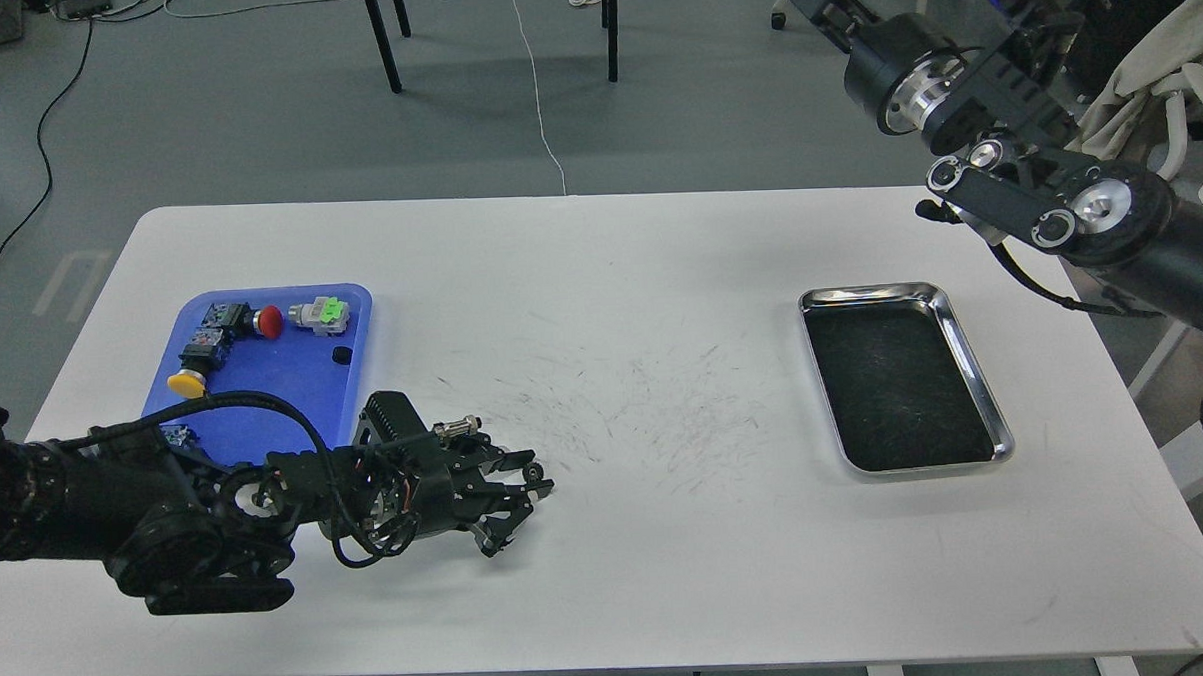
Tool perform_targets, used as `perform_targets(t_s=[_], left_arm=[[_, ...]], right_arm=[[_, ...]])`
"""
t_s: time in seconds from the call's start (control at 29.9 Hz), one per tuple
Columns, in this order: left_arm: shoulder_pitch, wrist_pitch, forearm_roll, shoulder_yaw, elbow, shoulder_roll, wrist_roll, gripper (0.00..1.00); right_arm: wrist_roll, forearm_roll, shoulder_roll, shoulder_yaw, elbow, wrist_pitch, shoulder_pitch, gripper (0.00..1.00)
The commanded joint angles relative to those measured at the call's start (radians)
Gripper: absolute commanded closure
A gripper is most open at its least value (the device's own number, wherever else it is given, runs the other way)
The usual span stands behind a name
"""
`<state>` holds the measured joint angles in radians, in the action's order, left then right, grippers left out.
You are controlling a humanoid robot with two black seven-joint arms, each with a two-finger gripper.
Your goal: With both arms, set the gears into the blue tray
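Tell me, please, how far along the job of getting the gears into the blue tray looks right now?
One small black piece, possibly a gear, already lies in the blue tray beside the switches. The left pincer is partly closed just above the table, right of the tray. The right pincer is in view at the top right. No other loose gears show.

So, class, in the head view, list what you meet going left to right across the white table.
Blue tray → left end effector partly closed → scuffed patch of table → steel tray.
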<state>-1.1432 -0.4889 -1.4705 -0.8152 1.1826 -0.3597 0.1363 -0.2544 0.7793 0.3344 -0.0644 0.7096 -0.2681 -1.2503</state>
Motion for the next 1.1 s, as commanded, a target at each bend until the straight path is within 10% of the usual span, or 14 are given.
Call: perform_targets(t_s=[0.0, 0.33, 1.07], left_arm=[[0.000, 0.000, -0.001, -0.001, -0.012, 0.002, 0.000, 0.70], [-0.003, 0.000, -0.001, -0.001, -0.009, -0.015, 0.000, 0.92], [-0.116, 0.032, 0.200, 0.085, 0.009, -0.350, 0.045, 0.95]], right_arm=[[0.000, 0.000, 0.000, 0.000, -0.001, 0.000, 0.002, 0.27], [-0.003, 0.002, 0.000, 0.001, -0.006, 0.001, 0.005, 0.27], [-0.002, 0.003, -0.006, 0.003, -0.010, 0.001, 0.008, 0.28]])
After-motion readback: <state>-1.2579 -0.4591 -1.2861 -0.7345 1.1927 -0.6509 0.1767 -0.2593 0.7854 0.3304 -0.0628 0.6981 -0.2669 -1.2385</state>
